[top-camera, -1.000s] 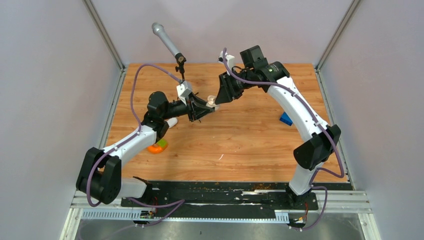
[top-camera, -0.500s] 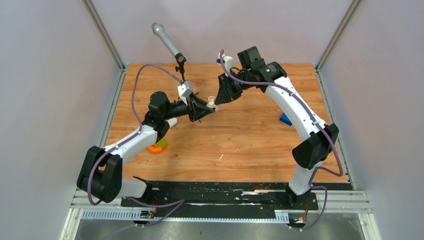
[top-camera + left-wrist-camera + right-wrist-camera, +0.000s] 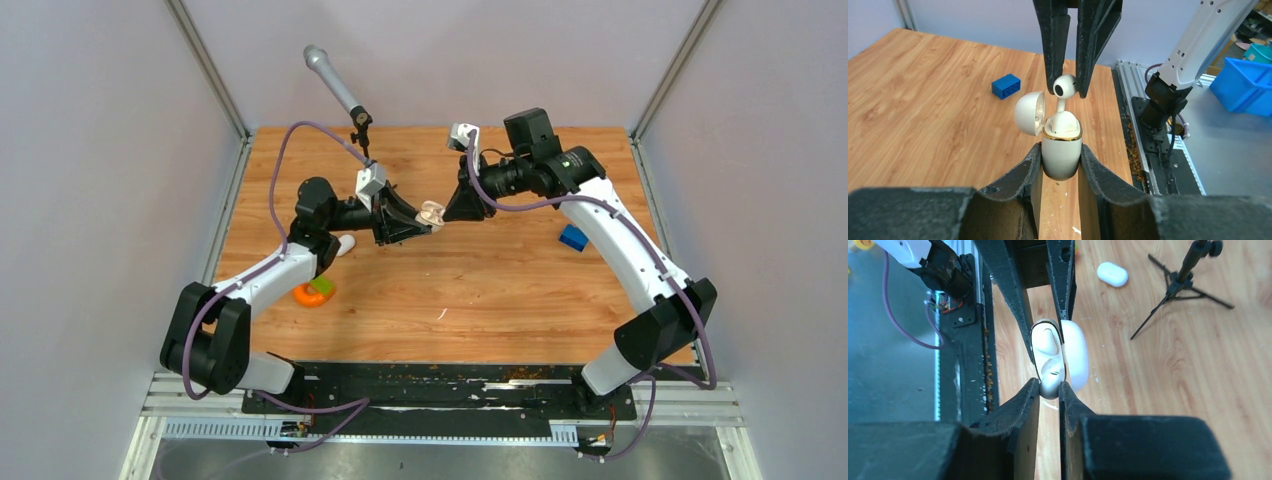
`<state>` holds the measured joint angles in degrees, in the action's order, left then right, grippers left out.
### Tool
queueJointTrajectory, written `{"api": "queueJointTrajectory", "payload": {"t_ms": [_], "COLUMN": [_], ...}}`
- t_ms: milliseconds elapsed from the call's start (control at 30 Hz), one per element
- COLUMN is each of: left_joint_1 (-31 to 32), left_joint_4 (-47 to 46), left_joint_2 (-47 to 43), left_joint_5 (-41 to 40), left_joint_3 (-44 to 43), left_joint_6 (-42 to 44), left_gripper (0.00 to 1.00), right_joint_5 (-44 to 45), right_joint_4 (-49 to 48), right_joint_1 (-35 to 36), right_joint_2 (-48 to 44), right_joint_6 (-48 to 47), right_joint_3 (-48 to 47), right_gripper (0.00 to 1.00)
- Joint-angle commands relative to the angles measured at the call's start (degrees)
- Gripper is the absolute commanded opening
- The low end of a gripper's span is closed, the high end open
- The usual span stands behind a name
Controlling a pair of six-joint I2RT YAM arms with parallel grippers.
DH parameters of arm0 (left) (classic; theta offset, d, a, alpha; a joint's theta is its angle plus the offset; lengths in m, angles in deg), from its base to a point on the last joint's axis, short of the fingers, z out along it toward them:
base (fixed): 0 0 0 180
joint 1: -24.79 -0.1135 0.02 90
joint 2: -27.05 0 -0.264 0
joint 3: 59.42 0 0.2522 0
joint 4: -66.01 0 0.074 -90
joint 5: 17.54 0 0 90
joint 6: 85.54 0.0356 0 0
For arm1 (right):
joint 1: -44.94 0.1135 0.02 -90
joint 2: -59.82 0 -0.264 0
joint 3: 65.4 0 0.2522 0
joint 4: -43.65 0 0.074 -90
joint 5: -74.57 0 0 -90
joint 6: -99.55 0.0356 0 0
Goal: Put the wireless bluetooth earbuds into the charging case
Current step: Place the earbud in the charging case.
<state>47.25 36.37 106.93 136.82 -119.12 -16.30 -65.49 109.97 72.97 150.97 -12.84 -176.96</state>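
Observation:
My left gripper (image 3: 420,224) is shut on the white charging case (image 3: 1061,155) and holds it above the table, lid (image 3: 1029,113) swung open to the left. One earbud (image 3: 1063,122) sits in the case. My right gripper (image 3: 448,210) is shut on the bulb of the second earbud (image 3: 1064,85), directly over the open case, with its stem pointing down to the case mouth. In the right wrist view the held earbud (image 3: 1049,385) is pinched between my fingertips, against the gold-rimmed opening of the case (image 3: 1048,347), with the other bud (image 3: 1046,340) beside it.
A microphone on a small black tripod (image 3: 352,110) stands at the back left. A blue brick (image 3: 572,237) lies to the right. An orange and green object (image 3: 315,293) and a small white pebble-shaped object (image 3: 345,244) lie by the left arm. A white sliver (image 3: 441,314) lies in front.
My right arm has moved slightly to the right and its wrist has turned, bringing the held earbud level with the case mouth. My left gripper has stayed nearly in place with the case.

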Motion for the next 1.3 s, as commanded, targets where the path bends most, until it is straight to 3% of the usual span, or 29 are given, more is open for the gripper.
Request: {"api": "queueJointTrajectory", "payload": {"t_ms": [0,167,533,1267], "left_joint_1": [-0.4,-0.2,-0.1,-0.2], "left_joint_4": [-4.7,-5.3,-4.8,-4.0], "left_joint_2": [-1.0,-0.7,-0.4,0.0], "left_joint_5": [3.5,3.3,3.1,4.3], "left_joint_3": [-2.7,-2.8,-2.7,-3.5], "left_joint_6": [-1.2,-1.4,-1.7,-0.8], "left_gripper": [0.0,0.0,0.0,0.0], "right_joint_5": [-2.2,-1.1,-1.0,-4.4], "right_joint_4": [-3.4,-1.6,0.3,2.4], "right_joint_1": [-0.2,1.2,2.4,2.8], "right_joint_2": [-3.0,-2.9,-3.9,-4.6], "right_joint_6": [-13.0,-19.5,-23.9,-26.3], "right_joint_3": [1.3,1.3,0.3,1.0], "right_gripper": [0.04,0.05,0.02,0.0]}}
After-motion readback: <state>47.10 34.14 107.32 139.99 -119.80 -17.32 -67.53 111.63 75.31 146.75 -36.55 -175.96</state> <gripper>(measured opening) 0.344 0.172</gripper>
